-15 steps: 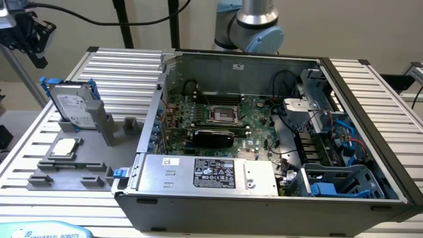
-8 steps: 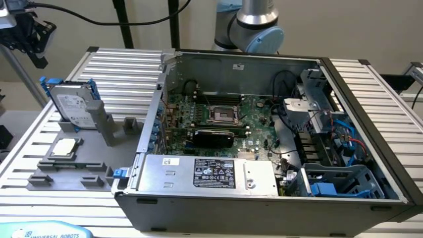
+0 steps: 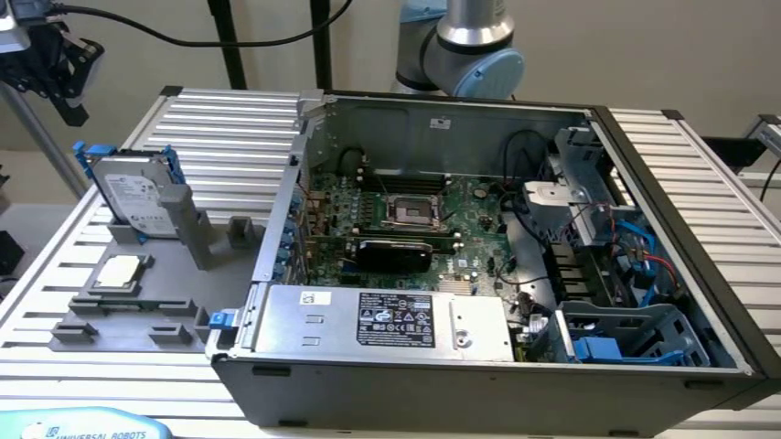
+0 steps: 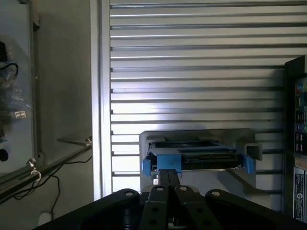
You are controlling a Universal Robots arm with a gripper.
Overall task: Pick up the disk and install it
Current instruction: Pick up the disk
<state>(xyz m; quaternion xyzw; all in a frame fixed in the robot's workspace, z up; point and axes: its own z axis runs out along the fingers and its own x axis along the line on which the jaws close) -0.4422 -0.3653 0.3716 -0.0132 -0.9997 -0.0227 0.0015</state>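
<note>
The open computer case (image 3: 488, 380) sits on a slatted metal table (image 3: 232, 128), its side panel off. I can look straight in at the green motherboard (image 3: 409, 206), and at the silver power supply (image 3: 366, 320) along the case's near wall. A blue drive cage (image 3: 623, 334) fills the case's near corner on the exterior view's right. The robot arm (image 3: 470, 41) rises from just behind the case's back wall.

The disk (image 3: 128, 192) is outside the case, off its wall on the exterior view's left and apart from it. It stands on edge, leaning back a little, in a grey holder (image 3: 183, 229) on the table. Its blue frame (image 3: 83, 155) shows along its sides and its white label faces the room. A small square silver chip (image 3: 119, 272) lies flat on the same grey holder, nearer to me than the disk and also clear of the case.

From the wrist camera, the gripper (image 4: 168, 175) is above the disk (image 4: 192, 155), which is seen edge-on with a blue clip at each end. A dark edge of the case (image 4: 297, 143) runs along one side. The two fingers (image 4: 163, 179) are pressed together with nothing between them. They hover short of the disk and do not touch it.
</note>
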